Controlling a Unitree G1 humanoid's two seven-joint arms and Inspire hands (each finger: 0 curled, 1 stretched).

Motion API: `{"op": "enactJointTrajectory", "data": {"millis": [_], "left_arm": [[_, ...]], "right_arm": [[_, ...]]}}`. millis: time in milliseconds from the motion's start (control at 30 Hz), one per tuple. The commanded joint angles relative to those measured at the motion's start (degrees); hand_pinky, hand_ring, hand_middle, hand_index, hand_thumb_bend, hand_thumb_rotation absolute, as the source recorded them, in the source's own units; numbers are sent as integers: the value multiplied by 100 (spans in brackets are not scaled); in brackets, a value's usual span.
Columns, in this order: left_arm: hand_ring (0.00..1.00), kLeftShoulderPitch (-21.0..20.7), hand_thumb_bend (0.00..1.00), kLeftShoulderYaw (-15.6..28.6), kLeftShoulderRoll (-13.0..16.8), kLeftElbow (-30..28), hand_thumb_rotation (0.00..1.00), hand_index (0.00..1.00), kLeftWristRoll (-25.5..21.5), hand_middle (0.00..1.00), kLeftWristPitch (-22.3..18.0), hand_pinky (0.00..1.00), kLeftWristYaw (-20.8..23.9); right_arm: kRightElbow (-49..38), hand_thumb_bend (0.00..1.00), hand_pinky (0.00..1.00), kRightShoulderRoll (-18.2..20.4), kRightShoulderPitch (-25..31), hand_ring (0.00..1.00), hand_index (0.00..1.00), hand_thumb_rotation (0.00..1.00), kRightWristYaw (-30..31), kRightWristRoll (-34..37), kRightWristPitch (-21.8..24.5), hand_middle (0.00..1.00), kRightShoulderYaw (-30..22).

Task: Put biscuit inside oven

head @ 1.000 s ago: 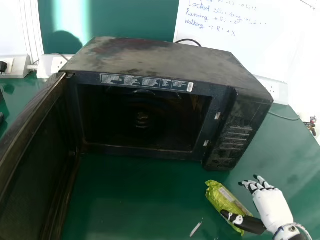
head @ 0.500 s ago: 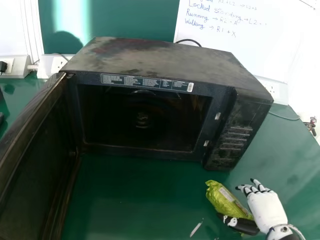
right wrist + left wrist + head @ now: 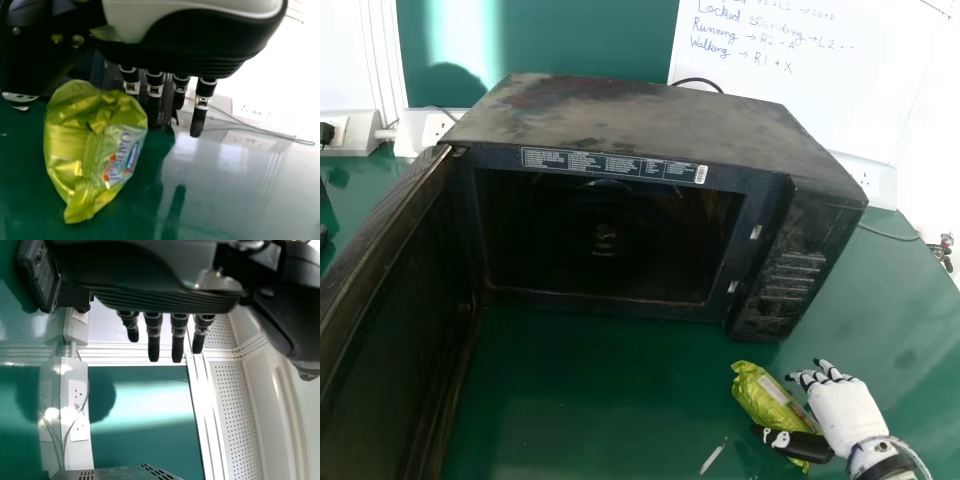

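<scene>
Left hand (image 3: pixel 165 299) and right hand (image 3: pixel 848 412) were open, empty; packet (image 3: pixel 758 393), five o'clock from oven (image 3: pixel 630 122), was best pinched mid-length.

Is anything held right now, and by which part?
Nothing is held. The right hand's fingers are straight, its thumb by the biscuit packet on the table; the left hand is open and empty.

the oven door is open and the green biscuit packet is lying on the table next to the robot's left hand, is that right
Not quite: the head view shows the packet next to the robot's right hand, not its left. The rest holds: the oven door is open and the green packet lies on the table.
</scene>
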Motion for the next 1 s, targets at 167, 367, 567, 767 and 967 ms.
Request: {"op": "enactJointTrajectory", "data": {"millis": [167,367,567,767,967], "left_arm": [[92,139,100,-25,-63,-124,100,100,-48,94,46,99,19],[92,164,100,-21,-72,-109,100,100,-30,94,-16,98,3],[91,207,100,-33,-100,-199,100,100,-18,94,1,98,29],[91,224,100,-25,-95,-189,100,100,-11,94,-8,97,28],[91,237,100,-53,-142,-279,100,100,-22,94,6,98,61]], "right_arm": [[155,96,76,-280,-88,86,88,60,187,110,27,89,112],[376,95,75,-441,-149,86,89,58,114,80,17,90,145],[581,96,74,-518,-205,84,88,58,-145,-208,69,89,284],[577,95,75,-533,-191,85,88,58,-202,-364,150,89,371],[542,95,77,-556,-166,86,89,58,-195,-439,181,90,395]]}}
